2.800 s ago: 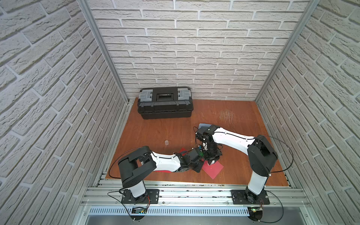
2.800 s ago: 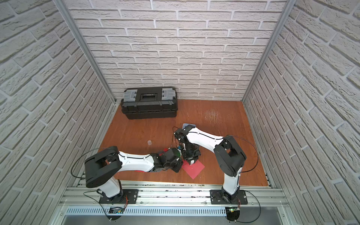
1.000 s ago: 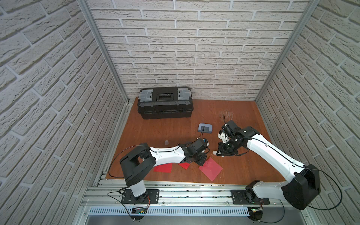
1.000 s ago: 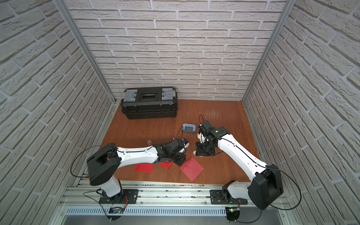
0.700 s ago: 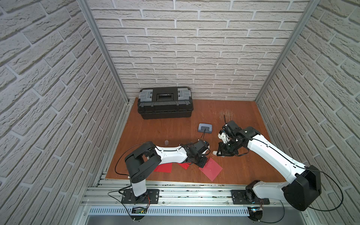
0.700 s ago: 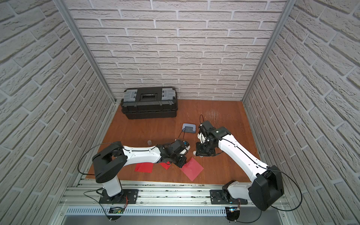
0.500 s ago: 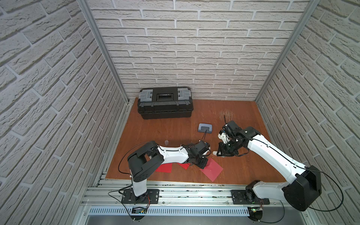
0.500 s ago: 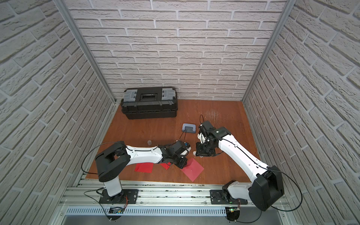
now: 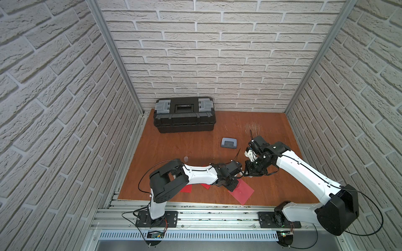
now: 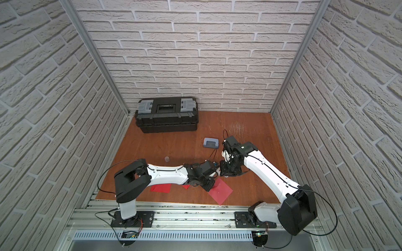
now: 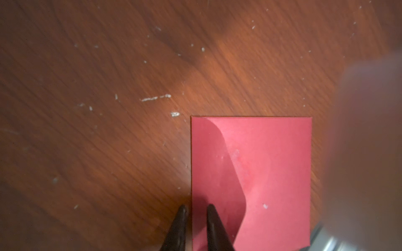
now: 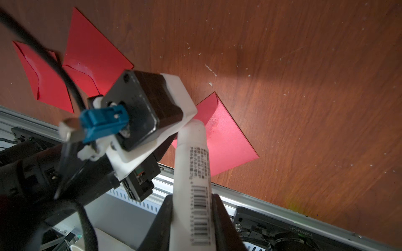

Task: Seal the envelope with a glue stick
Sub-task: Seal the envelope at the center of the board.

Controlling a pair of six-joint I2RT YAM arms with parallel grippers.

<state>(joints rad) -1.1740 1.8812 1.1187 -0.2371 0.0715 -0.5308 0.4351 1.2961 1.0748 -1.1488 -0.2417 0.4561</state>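
A red envelope point(image 9: 242, 192) point(image 10: 221, 191) lies flat near the table's front edge, its flap folded down point(image 11: 217, 173). My left gripper point(image 11: 195, 208) point(image 9: 231, 186) is low over one side edge of it. One fingertip is over the wood and one over the paper, with a narrow gap and nothing between them. My right gripper point(image 12: 192, 202) point(image 9: 250, 172) is shut on the glue stick point(image 12: 191, 165), a white tube with a barcode label. The tube hangs just right of the left wrist, pointing towards the envelope point(image 12: 226, 141).
Two more red envelopes point(image 9: 186, 188) point(image 9: 205, 185) lie under the left forearm. A grey-blue hole punch point(image 9: 228, 143) sits mid-table, a small clear cap point(image 9: 186, 159) to the left, a black toolbox point(image 9: 185, 117) at the back. A metal rail point(image 9: 206, 214) borders the front.
Since the earliest frames my right arm has swung out to the right, away from the envelope, holding the glue stick. Over the last second it has moved a little; the left elbow has shifted slightly.
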